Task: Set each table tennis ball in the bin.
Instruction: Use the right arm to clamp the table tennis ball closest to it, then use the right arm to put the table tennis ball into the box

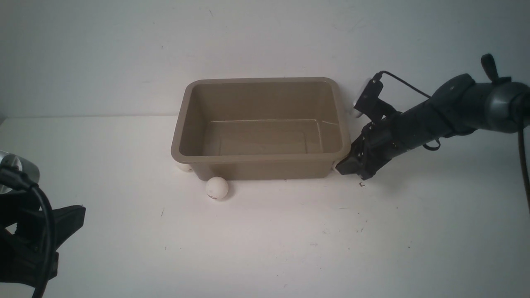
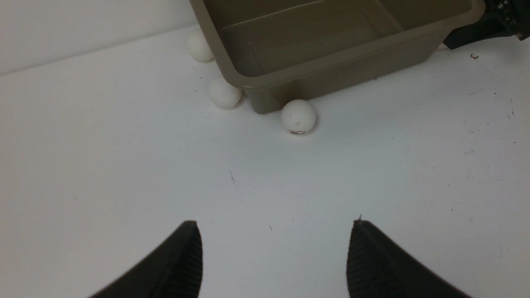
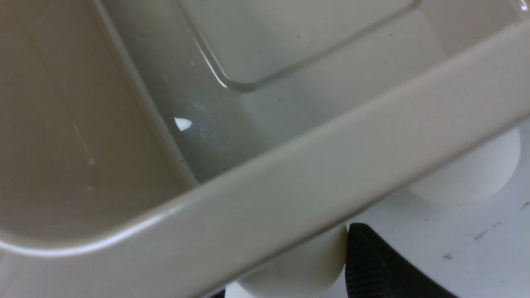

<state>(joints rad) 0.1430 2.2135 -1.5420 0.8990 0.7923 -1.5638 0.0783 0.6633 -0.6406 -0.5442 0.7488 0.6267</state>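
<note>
The taupe bin [image 1: 258,157] stands at mid table with nothing inside; it also shows in the left wrist view [image 2: 343,49] and the right wrist view [image 3: 314,174]. One table tennis ball [image 1: 216,188] lies just before its front wall. Another [image 1: 182,167] peeks out under its front left corner. The left wrist view shows these [image 2: 298,117] [image 2: 225,93] and a third [image 2: 200,46] by the bin's left side. My right gripper [image 1: 345,167] [image 3: 287,265] is low at the bin's front right corner, its fingers against a ball [image 3: 298,265] under the rim. My left gripper [image 2: 275,223] [image 1: 66,223] is open and empty, well short of the balls.
A further ball [image 3: 468,174] lies under the rim along the bin's right side, beyond my right gripper. The white table [image 1: 290,240] has small dark specks. A white wall rises behind the bin.
</note>
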